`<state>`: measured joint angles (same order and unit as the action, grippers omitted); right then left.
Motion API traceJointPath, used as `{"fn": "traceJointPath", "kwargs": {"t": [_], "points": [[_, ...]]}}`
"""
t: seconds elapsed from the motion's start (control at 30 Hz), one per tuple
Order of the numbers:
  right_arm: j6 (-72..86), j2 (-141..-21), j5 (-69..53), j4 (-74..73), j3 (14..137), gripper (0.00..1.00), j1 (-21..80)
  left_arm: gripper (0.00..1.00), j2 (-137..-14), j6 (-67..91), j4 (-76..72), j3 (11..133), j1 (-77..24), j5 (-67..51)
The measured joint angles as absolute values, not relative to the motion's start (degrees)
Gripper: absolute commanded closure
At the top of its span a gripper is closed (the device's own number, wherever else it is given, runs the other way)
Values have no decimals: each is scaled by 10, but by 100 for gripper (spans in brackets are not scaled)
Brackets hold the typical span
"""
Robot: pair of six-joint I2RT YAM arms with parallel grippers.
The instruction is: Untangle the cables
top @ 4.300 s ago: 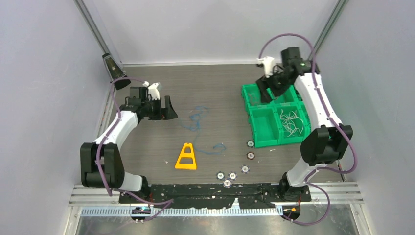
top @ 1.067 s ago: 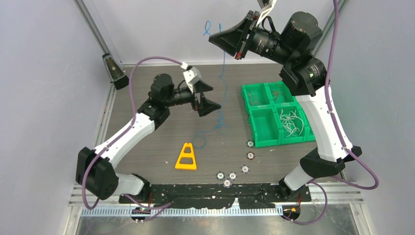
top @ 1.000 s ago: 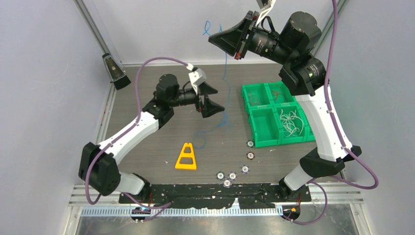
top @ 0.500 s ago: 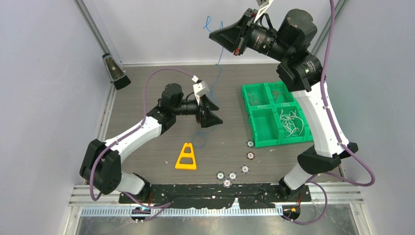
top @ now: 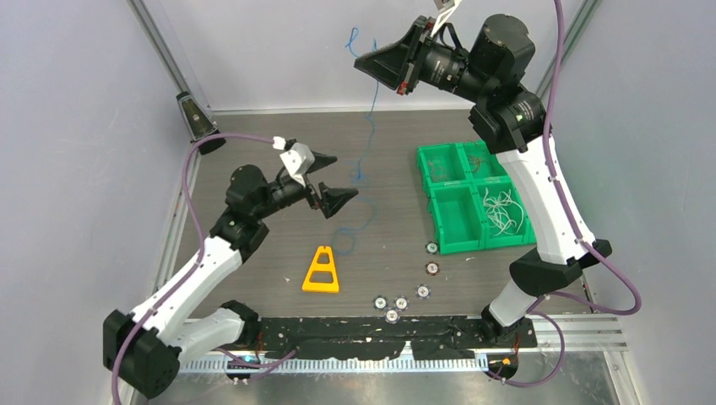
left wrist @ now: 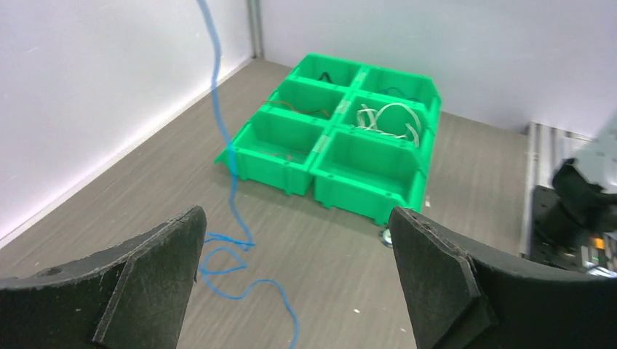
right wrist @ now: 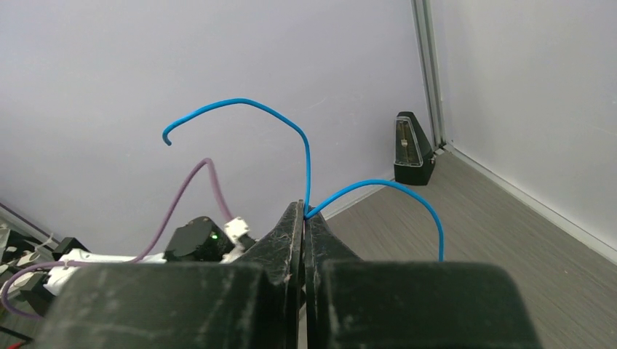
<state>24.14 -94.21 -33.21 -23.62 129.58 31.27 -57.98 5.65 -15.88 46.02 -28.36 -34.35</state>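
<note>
A thin blue cable [top: 368, 118] hangs from my right gripper [top: 361, 62], which is raised high over the back of the table and shut on the cable near its top end. In the right wrist view the jaws [right wrist: 304, 209] pinch the blue cable [right wrist: 306, 153], and a free end curls above them. The cable's lower end lies in loose loops on the table [left wrist: 231, 247]. My left gripper [top: 336, 179] is open just left of the hanging strand, with nothing between its fingers [left wrist: 149, 273]. White cables [top: 502, 211] lie in a green bin.
The green divided bin [top: 456, 245] stands at the right, with white wires [left wrist: 389, 116] and a reddish wire [left wrist: 298, 110] in its compartments. A yellow triangular stand [top: 322, 270] and several small round discs [top: 401, 301] sit near the front. A black wedge [top: 192, 118] leans at the back left corner.
My left gripper rose and moved to the right, toward the hanging blue cable, and opened wider. The right gripper moved left, closed on the cable and lifted it high.
</note>
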Motion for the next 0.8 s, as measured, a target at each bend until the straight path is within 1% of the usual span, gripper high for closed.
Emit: {"fn": "traceJointPath", "kwargs": {"t": [0.1,0.17,0.27,0.3,0.43,0.53,0.6,0.63,0.8], "points": [[248,-945,-340,-229,1296,95,313,3,-631,49,-185,467,-283,-319],[253,-948,-344,-227,1296,95,313,7,-697,49,-197,487,-284,-314],[255,-948,-346,-226,1296,95,313,19,-784,49,-199,520,-288,-310],[255,-948,-347,-226,1295,95,313,28,-808,52,-197,538,-290,-310],[255,-948,-346,-223,1294,95,313,55,-849,64,-200,597,-293,-312],[254,-948,-346,-223,1292,95,312,81,-846,76,-212,602,-293,-325],[254,-948,-344,-223,1289,95,308,96,-843,76,-214,594,-293,-331],[255,-948,-344,-223,1288,95,306,100,-840,77,-216,582,-293,-333],[257,-948,-344,-223,1287,95,295,100,-835,78,-201,528,-288,-340]]}}
